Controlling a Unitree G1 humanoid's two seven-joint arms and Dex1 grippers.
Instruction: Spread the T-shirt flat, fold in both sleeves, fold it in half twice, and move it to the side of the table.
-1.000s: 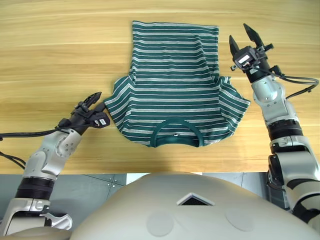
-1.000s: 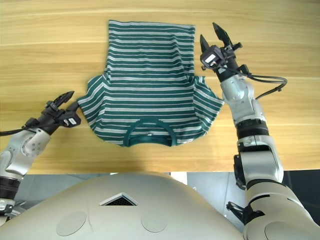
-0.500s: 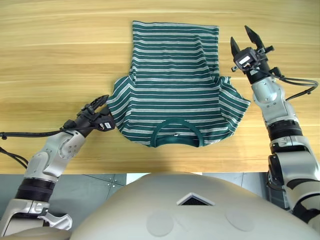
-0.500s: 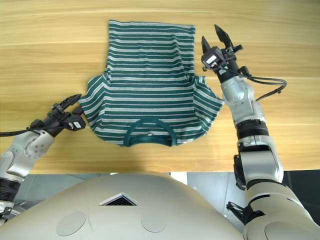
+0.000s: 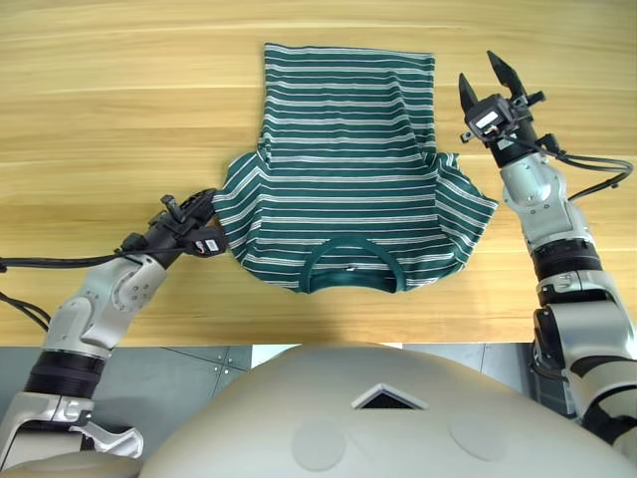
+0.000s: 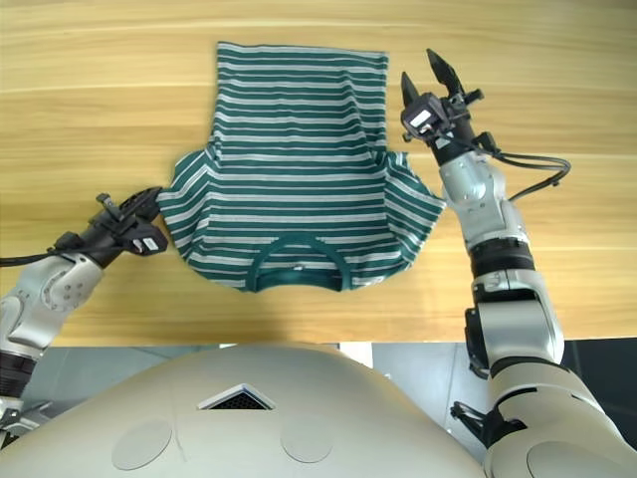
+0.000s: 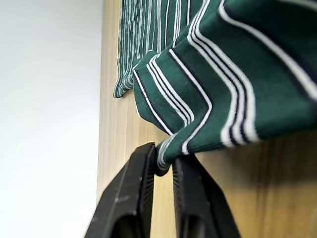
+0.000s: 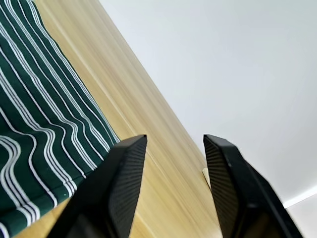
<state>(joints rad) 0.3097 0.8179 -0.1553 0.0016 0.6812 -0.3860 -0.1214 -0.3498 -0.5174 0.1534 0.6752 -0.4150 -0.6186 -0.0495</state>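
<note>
A green T-shirt [image 5: 343, 174] with white stripes lies on the wooden table [image 5: 119, 100], collar toward me and hem at the far side. Both sleeves are spread out to the sides. My left gripper [image 5: 207, 205] is at the left sleeve's edge; in the left wrist view its fingers [image 7: 141, 188] are shut on the sleeve hem [image 7: 166, 153]. My right gripper [image 5: 484, 78] hovers open beside the shirt's right edge, beyond the right sleeve [image 5: 466, 204], with nothing between its fingers [image 8: 121, 183].
Bare wood lies to the left, right and far side of the shirt. The table's near edge [image 5: 149, 344] runs just below the collar.
My left gripper has moved right to the left sleeve and closed on its hem. The right arm has barely moved.
</note>
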